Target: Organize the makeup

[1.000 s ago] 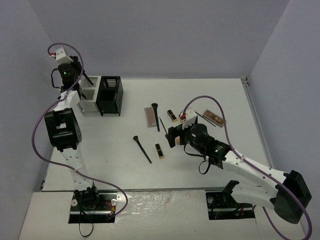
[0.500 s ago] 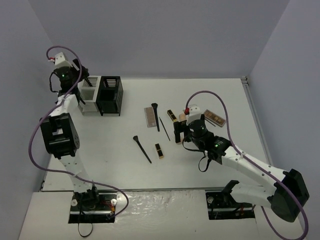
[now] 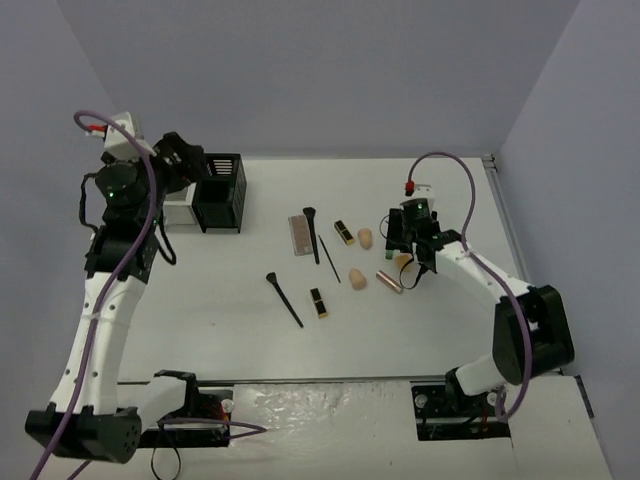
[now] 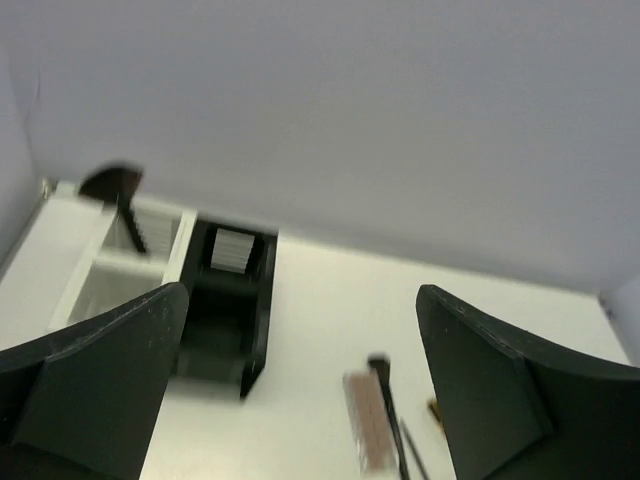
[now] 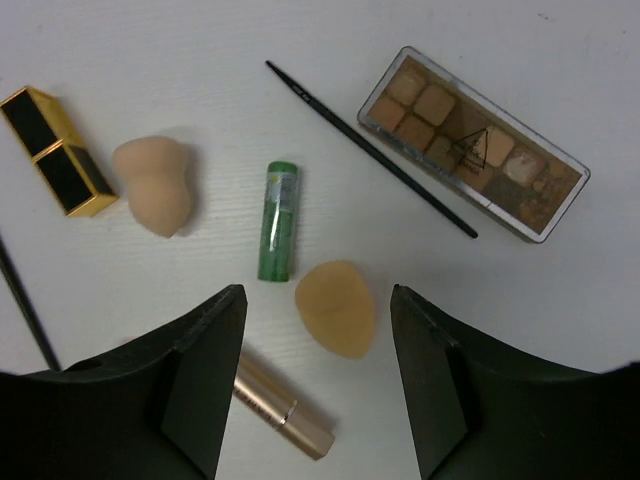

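Observation:
Makeup lies scattered on the white table. In the right wrist view my right gripper (image 5: 318, 300) hangs open over a peach sponge (image 5: 335, 307), one jaw on each side, not touching it. Around it lie a green tube (image 5: 278, 220), a rose-gold tube (image 5: 282, 405), a second sponge (image 5: 155, 185), a black-and-gold lipstick (image 5: 55, 150), a thin brush (image 5: 370, 150) and a palette (image 5: 473, 143). My left gripper (image 3: 190, 165) is open and empty, up beside the organizer bins. A black brush (image 4: 125, 195) stands in the white bin (image 4: 100, 270).
The black bin (image 3: 220, 190) stands next to the white bin (image 3: 180, 200) at the back left. Mid-table lie a pink palette (image 3: 298, 233), two black brushes (image 3: 313, 232) (image 3: 285, 298), a lipstick (image 3: 318, 301) and another sponge (image 3: 357, 278).
My left gripper opened and drew up and away from the white bin, leaving the brush in it. My right arm swung back to the right, and its jaws narrowed over a sponge.

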Motion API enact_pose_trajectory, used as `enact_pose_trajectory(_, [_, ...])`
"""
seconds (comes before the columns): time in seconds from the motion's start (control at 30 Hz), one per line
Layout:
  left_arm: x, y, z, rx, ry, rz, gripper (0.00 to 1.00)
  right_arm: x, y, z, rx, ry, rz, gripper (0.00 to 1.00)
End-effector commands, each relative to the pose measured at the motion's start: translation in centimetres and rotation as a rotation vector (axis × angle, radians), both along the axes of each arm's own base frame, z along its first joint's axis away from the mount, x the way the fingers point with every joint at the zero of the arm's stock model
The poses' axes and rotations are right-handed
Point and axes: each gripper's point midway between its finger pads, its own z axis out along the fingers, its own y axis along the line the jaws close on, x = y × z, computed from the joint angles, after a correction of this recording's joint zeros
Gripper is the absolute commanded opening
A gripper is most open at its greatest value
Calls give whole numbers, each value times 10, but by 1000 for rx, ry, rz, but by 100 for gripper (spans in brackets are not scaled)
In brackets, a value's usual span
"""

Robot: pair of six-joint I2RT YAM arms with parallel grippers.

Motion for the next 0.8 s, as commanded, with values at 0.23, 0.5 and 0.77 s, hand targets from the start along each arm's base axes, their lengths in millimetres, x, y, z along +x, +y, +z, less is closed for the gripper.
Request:
enact_pose_trajectory(0.23, [-113,8,-130,95,331,-23,97,41,-53,-36,0,110,-10,51])
enact_pose_trajectory(0.5, [-112,4,-164,125,380,-38,97,43,-65,-58,-21,169,-4,48])
enact_pose_trajectory(0.77, [-112,4,-167,139,391,-40,97,49,-71,-70,-41,194,-2,49])
